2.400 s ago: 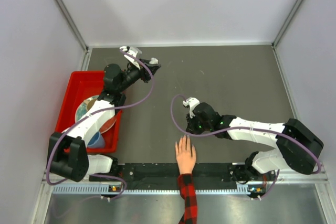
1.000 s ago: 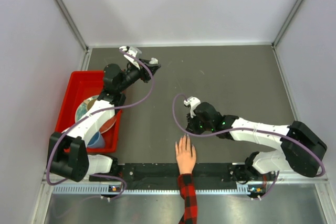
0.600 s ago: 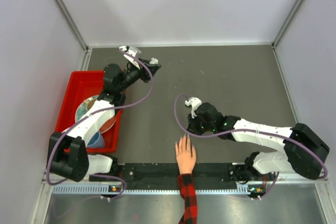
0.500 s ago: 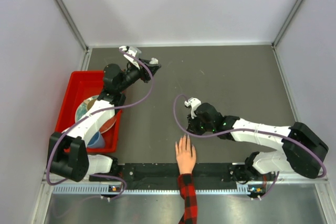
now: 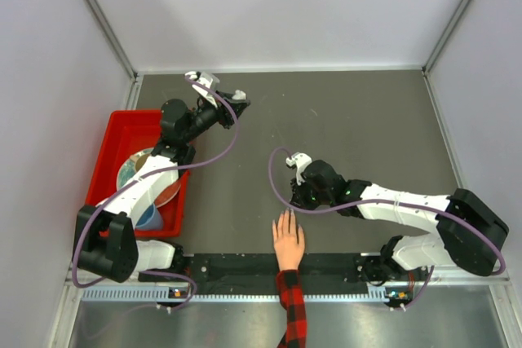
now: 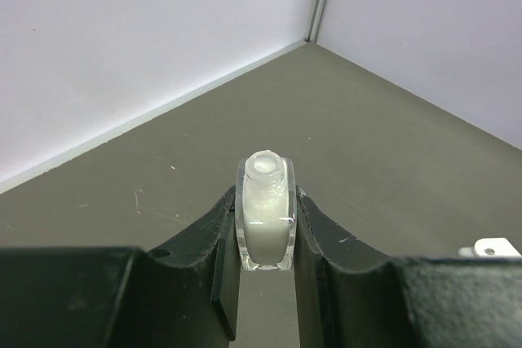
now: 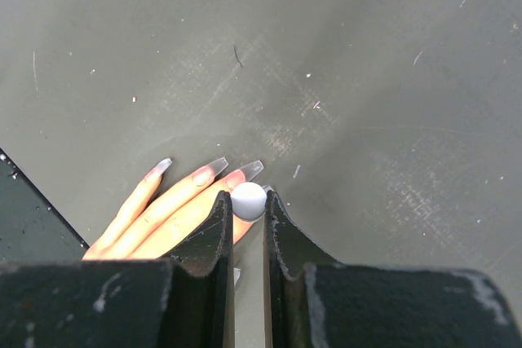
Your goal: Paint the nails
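Note:
A light-skinned hand with a red-and-black plaid sleeve lies flat at the table's near edge, fingers pointing away. Its nails are long and pale, with greyish tips. My right gripper is shut on a white round-topped brush cap and hangs just over the fingertip of one finger. The brush itself is hidden below the cap. In the top view the right gripper sits just beyond the fingertips. My left gripper is shut on a small clear glass bottle of white polish, uncapped, held upright at the far left.
A red bin holding bowls and plates stands at the left under my left arm. A black rail runs along the near edge beside the wrist. White walls close the table at the back and sides.
My right gripper has shifted slightly to the right and then back left above the fingertips. The hand and my left arm have not moved.

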